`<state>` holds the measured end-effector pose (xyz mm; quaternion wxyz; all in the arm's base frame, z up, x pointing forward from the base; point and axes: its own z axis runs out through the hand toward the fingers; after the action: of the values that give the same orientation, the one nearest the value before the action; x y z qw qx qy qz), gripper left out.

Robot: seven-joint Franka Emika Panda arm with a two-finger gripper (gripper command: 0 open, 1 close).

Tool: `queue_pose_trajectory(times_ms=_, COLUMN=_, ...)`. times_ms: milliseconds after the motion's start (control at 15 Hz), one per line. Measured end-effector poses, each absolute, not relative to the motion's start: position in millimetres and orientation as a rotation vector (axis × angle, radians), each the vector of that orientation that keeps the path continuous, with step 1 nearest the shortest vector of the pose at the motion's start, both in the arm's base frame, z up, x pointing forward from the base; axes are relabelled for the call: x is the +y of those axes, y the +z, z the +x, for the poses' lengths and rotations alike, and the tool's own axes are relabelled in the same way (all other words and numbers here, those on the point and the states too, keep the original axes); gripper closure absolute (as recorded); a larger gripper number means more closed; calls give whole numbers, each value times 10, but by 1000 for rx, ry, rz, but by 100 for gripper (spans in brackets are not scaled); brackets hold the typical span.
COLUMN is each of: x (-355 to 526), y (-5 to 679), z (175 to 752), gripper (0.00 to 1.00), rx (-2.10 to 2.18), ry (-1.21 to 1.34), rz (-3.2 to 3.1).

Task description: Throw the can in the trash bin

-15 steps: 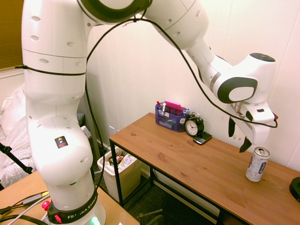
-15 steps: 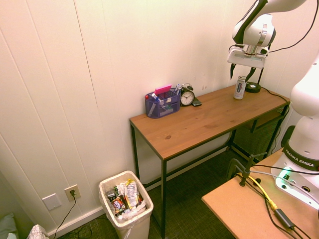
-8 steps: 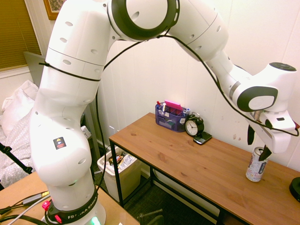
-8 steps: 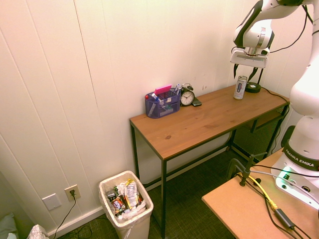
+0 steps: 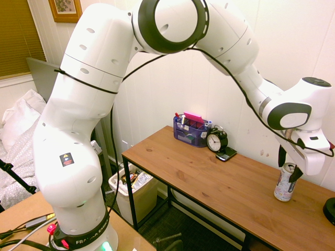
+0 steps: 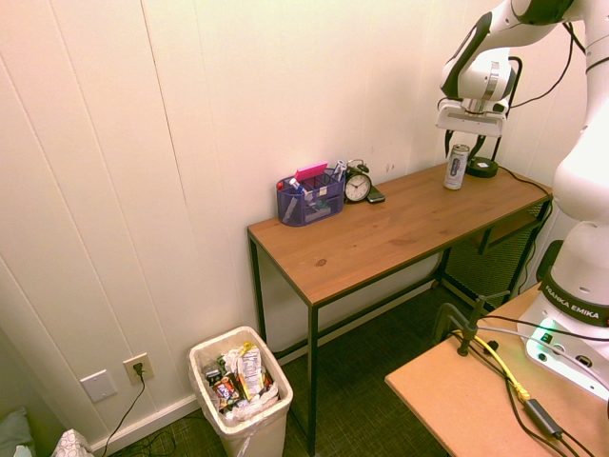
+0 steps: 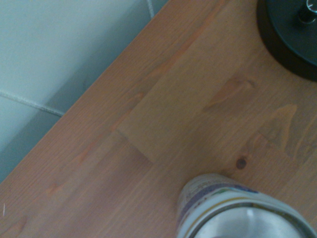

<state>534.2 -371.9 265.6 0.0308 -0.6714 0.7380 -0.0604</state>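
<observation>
Beside the pale wall [image 5: 152,89], the bench [image 5: 209,185] bore the can [image 5: 283,191] upright toward its right end, the hand [image 5: 287,173] parted astride its top, presumably for clamping before carrying left to the trash bin [image 5: 123,201].

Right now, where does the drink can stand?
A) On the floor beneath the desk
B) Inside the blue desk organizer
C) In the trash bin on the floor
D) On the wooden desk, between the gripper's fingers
D: the can stands upright on the wooden desk, its top between the fingers of the gripper.
</observation>
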Motion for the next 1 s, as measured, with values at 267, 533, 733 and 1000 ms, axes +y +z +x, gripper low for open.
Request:
queue_pose_trajectory(times_ms=267, x=-3700, y=2663, z=5394, gripper=100, rx=2271, ry=-192, rz=-2071)
queue_pose_trajectory(times_ms=533, x=-3367, y=2722, z=5466, gripper=100, rx=2209, ry=-212, rz=-2131)
queue_pose_trajectory(times_ms=733, x=-2494, y=2882, z=5473, gripper=100, rx=2030, ry=-242, rz=-2272)
queue_pose_trajectory(times_ms=1000, x=-803, y=2849, z=5289, gripper=100, rx=1752, ry=-259, rz=-2479)
